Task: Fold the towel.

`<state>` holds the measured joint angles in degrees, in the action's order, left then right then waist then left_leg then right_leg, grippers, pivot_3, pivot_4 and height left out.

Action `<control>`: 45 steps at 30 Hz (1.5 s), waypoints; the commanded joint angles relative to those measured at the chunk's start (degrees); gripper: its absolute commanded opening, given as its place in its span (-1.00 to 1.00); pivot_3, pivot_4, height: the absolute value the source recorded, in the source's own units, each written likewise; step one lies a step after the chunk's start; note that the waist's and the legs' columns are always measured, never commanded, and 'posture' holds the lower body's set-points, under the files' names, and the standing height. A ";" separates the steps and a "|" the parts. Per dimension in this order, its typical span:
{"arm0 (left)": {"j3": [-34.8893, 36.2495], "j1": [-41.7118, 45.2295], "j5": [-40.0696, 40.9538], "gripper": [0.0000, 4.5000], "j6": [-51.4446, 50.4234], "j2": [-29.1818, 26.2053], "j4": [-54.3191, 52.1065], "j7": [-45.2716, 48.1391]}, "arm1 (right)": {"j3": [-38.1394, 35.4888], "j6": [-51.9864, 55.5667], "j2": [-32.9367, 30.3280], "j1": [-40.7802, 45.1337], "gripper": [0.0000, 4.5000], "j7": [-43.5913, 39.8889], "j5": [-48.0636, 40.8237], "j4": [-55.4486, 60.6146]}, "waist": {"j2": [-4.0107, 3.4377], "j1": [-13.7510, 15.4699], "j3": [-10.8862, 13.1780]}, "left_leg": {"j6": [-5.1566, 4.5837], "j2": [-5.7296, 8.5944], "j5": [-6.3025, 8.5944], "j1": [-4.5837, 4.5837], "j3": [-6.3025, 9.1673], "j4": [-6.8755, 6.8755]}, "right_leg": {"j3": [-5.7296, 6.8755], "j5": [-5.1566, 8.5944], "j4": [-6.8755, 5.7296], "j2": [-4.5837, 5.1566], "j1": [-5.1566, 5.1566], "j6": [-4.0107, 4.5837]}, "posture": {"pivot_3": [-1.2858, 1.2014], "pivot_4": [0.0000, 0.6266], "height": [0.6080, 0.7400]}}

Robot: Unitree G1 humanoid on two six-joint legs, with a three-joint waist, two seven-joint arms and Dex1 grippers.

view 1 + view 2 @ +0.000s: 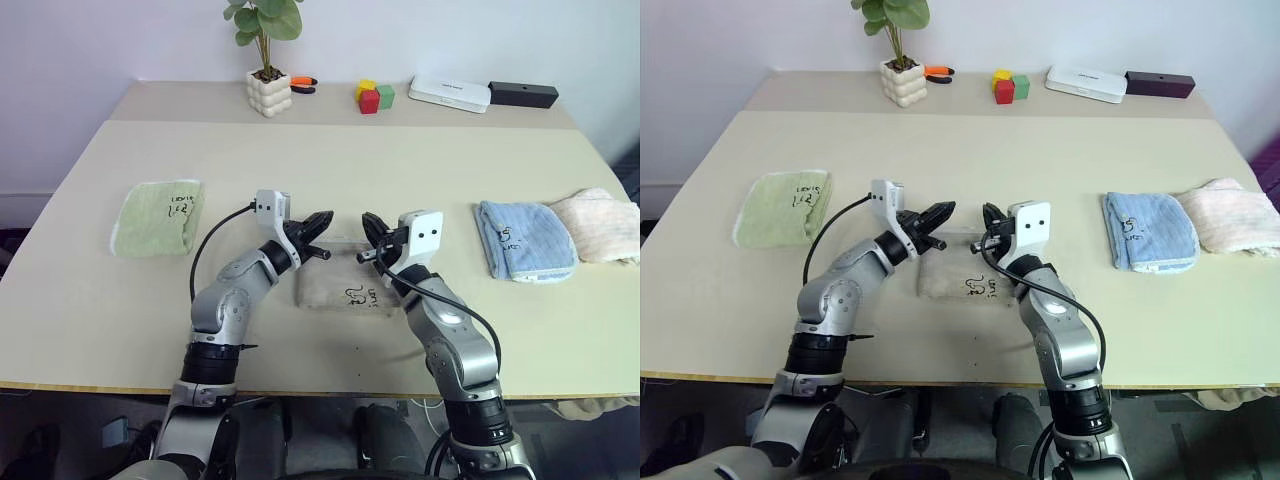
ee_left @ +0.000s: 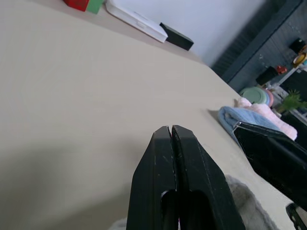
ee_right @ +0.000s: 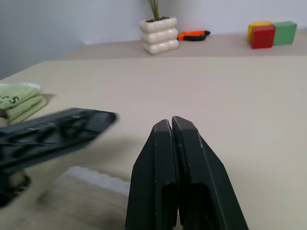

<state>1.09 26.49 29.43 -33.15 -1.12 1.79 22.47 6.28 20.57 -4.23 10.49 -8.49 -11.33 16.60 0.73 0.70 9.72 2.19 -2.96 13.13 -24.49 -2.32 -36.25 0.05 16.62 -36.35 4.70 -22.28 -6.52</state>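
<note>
The towel, a beige-brown terry cloth, lies folded into a small flat rectangle on the pale table, near the front edge and about midway across it; dark embroidered marks show on its upper face, and a strip of white stitched edging is visible along one side in the right wrist view. Both arms are raised above the towel's far edge. The left gripper points toward the middle of the table, its two black fingers pressed flat together with nothing between them, as the left wrist view confirms. The right gripper faces it from the other side, well clear of contact, and its fingers are likewise pressed together and hold nothing. The two gripper tips stand near one another with a gap between them. Neither gripper touches the towel. To the left of the arms lies a folded pale green towel. To the right lies a folded light blue towel, and just beyond it, at the table's right edge, a pale pink towel. Along the far side of the table stand a small plant in a white bubble-shaped pot, an orange-handled tool just beside the pot, a cluster of yellow, red and green blocks, a flat white box and a black box touching its end.
</note>
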 commanded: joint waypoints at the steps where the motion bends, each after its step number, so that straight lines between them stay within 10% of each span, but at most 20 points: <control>1: -1.38 -0.63 -1.46 -1.00 0.98 0.45 0.22 -0.17 | 0.21 -1.01 -0.85 -2.75 -0.99 0.24 1.95 1.36 | 0.00 -0.03 0.00 | 0.00 0.00 0.00 0.00 0.00 0.00 | 0.00 0.00 0.00 0.00 0.00 0.00 | 0.03 -0.52 1.00; 27: -1.93 -1.90 -5.44 -1.00 4.93 -1.98 8.08 4.36 | -3.72 -15.66 -1.06 -5.45 -0.99 -0.94 5.23 -13.35 | 0.09 -0.43 -0.40 | -0.01 -0.01 0.00 0.27 0.03 0.01 | 0.00 0.01 0.00 -0.03 0.28 0.01 | 0.03 -0.52 1.00; 30: -0.66 -1.43 -4.86 -0.65 4.73 -3.36 6.80 4.82 | -5.34 -15.10 -1.41 -4.46 -0.63 -2.98 2.34 -11.42 | 0.09 -0.53 -0.40 | -0.01 -0.03 0.00 0.27 0.03 0.02 | 0.00 0.01 -0.01 -0.03 0.26 0.01 | 0.03 -0.52 1.00; 37: 1.08 0.37 -0.06 0.91 2.51 -11.34 0.21 14.44 | -13.52 -6.81 -7.25 0.09 0.93 -9.33 -9.62 -5.86 | 0.07 -0.47 -0.36 | 0.01 -0.03 -0.01 0.09 0.03 0.01 | -0.01 0.00 -0.13 -0.03 0.02 0.01 | 0.03 -0.52 1.00; 45: 3.16 -0.15 5.42 0.96 1.69 -23.69 -1.97 31.62 | -22.58 24.78 -18.27 1.12 0.97 -15.87 -42.49 1.97 | 0.06 -0.35 -0.35 | 0.00 -0.06 -0.01 0.09 0.02 0.05 | -0.01 0.01 -0.11 -0.03 0.01 0.02 | 0.03 -0.52 1.00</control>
<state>3.08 26.64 32.92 -32.29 -23.01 2.68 49.26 -15.59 39.99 -20.46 12.84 -22.52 -48.51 15.15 0.79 0.35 9.37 2.19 -3.02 13.13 -24.40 -2.30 -36.19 0.04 16.63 -36.47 4.66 -22.28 -6.49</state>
